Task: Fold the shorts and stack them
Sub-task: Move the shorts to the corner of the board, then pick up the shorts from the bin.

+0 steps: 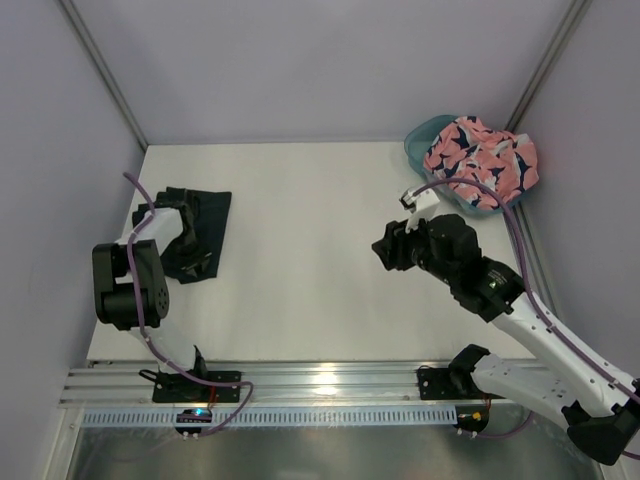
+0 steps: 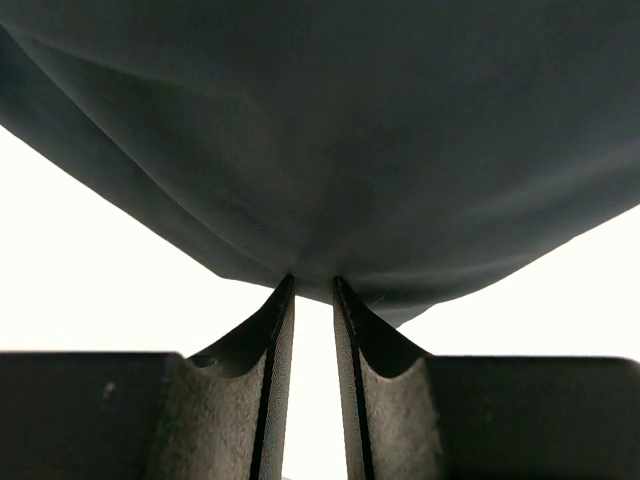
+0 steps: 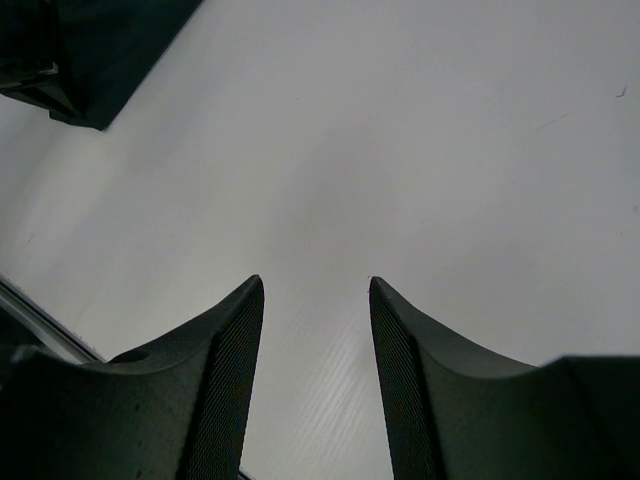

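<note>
Dark shorts [image 1: 197, 230]: a plain navy-black pair lying on the left part of the white worktop [image 1: 320, 230], close to its left edge. It forms a rough rectangle, with a creased, narrower portion at the near end. In the left wrist view the cloth fills the upper part of the picture as a smooth dark sheet. Its folds run down and converge at the fingertips, with white surface showing on either side below its lower edge.

Pink patterned shorts [image 1: 482, 155]: salmon fabric printed with navy and white shapes, bunched in a loose heap at the far right corner. The heap sits in a teal tub [image 1: 422, 137] and spills over its right rim. This pair lies well apart from the dark pair, with the width of the worktop between them.

Left end effector [image 2: 312, 284]: positioned over the dark shorts. Its two fingers [image 2: 272, 390] are drawn close together with only a thin slit between them, and the tips are at the lower edge of the cloth.

Right end effector [image 3: 315, 285]: poised above the bare worktop on the right of centre, near the tub but not touching it, and pointing towards the left. Its fingers are spread apart with nothing between them; only the pale surface shows in the gap.
</note>
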Robot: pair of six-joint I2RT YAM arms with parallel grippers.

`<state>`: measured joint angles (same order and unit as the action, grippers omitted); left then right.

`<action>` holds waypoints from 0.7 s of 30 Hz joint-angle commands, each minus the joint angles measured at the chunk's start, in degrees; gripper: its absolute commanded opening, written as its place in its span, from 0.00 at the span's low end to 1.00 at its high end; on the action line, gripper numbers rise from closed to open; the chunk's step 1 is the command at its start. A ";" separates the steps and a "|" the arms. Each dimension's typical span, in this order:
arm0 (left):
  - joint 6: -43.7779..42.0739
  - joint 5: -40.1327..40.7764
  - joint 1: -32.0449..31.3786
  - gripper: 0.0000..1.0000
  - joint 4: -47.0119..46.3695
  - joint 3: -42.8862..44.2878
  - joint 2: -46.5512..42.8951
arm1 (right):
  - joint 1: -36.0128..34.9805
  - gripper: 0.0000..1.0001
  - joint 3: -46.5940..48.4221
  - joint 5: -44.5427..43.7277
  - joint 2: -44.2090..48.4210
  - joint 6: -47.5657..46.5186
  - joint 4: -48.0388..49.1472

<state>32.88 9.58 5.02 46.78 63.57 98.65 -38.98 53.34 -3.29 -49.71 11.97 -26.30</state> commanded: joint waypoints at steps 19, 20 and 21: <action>-1.60 -17.32 -23.00 0.57 -7.40 7.36 -19.11 | 28.07 0.77 24.76 -7.17 -29.08 -3.18 0.20; -1.16 -17.06 -25.03 0.67 -8.89 6.57 -19.72 | 29.30 0.79 26.45 -7.43 -31.30 -2.83 -0.23; -0.46 -16.97 -26.97 0.81 -12.21 4.83 -20.42 | 31.66 0.81 29.68 -7.78 -33.50 -1.78 -0.67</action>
<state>31.57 -5.26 -18.17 40.47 71.46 79.40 -10.81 76.73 -9.67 -77.84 9.65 -27.14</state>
